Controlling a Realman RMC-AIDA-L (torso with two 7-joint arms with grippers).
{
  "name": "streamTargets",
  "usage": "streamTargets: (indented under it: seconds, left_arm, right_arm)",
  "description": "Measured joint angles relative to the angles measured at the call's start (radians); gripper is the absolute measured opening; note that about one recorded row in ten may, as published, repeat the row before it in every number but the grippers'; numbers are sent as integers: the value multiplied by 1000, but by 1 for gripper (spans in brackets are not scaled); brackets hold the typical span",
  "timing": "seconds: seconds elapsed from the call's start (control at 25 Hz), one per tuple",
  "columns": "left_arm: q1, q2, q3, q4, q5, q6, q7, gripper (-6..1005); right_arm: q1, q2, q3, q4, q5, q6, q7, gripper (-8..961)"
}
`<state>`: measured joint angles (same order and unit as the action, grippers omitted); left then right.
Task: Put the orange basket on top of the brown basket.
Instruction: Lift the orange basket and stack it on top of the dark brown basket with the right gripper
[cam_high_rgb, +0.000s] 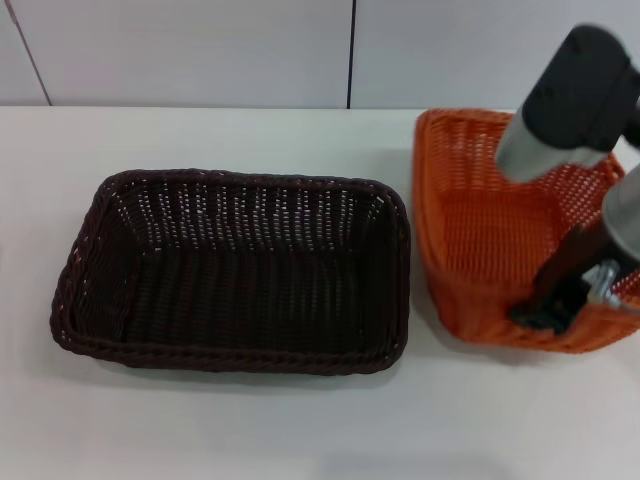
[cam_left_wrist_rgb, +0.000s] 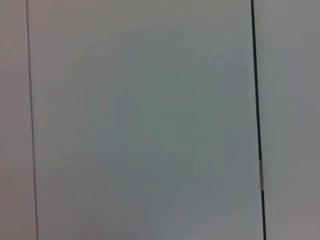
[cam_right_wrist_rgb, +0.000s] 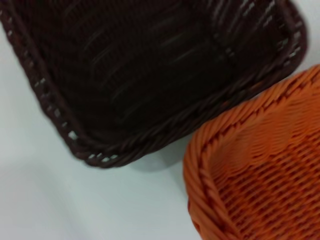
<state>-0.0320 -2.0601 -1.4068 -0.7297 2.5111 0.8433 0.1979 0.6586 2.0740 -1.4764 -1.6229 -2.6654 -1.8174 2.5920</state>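
Note:
The brown basket (cam_high_rgb: 235, 270) sits upright and empty on the white table, left of centre in the head view. The orange basket (cam_high_rgb: 490, 230) is just to its right, tilted, with a narrow gap between the two. My right gripper (cam_high_rgb: 562, 300) reaches down from the right and is shut on the orange basket's near wall, one finger inside and one outside. The right wrist view shows the brown basket's corner (cam_right_wrist_rgb: 150, 65) and the orange basket's braided rim (cam_right_wrist_rgb: 240, 165) beside it. My left gripper is out of view, and its wrist view shows only a wall panel.
The white table (cam_high_rgb: 300, 420) has bare surface in front of and to the left of the brown basket. A pale panelled wall (cam_high_rgb: 200, 50) stands behind the table's far edge.

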Motion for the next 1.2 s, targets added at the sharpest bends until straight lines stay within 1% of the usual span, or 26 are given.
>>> streamTargets:
  seconds: [0.32,0.56,0.68,0.72,0.76,0.84,0.92,1.04,1.12,1.2]
  left_arm:
    - [-3,0,-1,16,1,3,0,784]
    - [-13,1,0,29,1,3,0,784]
    - [-15,2,0,30,1,0,0,784]
    - [-15,1,0,30,1,-2,-1,784]
    - [-14,1,0,32,1,-3,-7,784]
    - [-12,1,0,37,2,0,-25,784]
    - [-10,1,0,47,5,3,-50,784]
    - [-6,0,2,57,6,20,-60,784]
    - [-2,-2,9,65,6,49,-60,784]
    - [3,-4,14,67,6,70,-60,784]
  right_arm:
    - [26,-1,8,-125,-69,-28,51,166]
    - [58,-1,-7,-175,-133,-28,61,182]
    - [89,-2,-42,-208,-202,-18,45,190]
    - [105,-2,-74,-227,-229,-8,12,193]
    - [105,-2,-74,-227,-229,-8,12,196]
    - [108,-1,-130,-260,-238,10,-70,201]
    - [80,2,-210,-310,-239,38,-198,207]
    - [12,2,-363,-406,-253,116,-347,215]
    - [2,2,-414,-433,-253,140,-412,220]
    - [-4,1,-442,-436,-254,159,-485,225]
